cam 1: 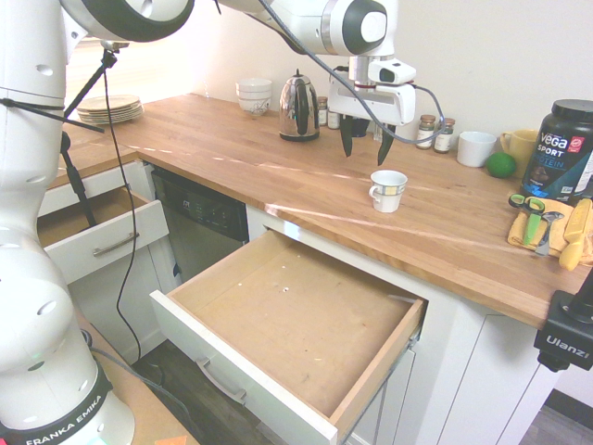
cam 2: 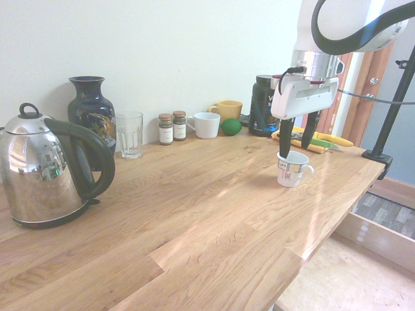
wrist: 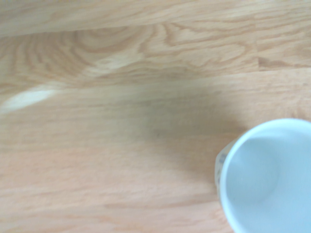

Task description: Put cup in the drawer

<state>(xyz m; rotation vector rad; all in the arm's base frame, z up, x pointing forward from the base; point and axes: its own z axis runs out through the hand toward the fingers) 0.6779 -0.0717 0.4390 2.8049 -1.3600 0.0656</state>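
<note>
One cup point(cam 1: 387, 191) is waiting upright on the counter, ungrasped; the gripper point(cam 1: 367, 157) is hanging open, the pulled-out drawer point(cam 1: 292, 320) awaiting it.

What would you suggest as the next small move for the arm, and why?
I would probably shift the open two-finger gripper slightly sideways until it is centred over the small white ceramic cup with the patterned band, before lowering. The fingertips appear above the cup's rim, and the wrist view shows the cup well off to one side.
</note>
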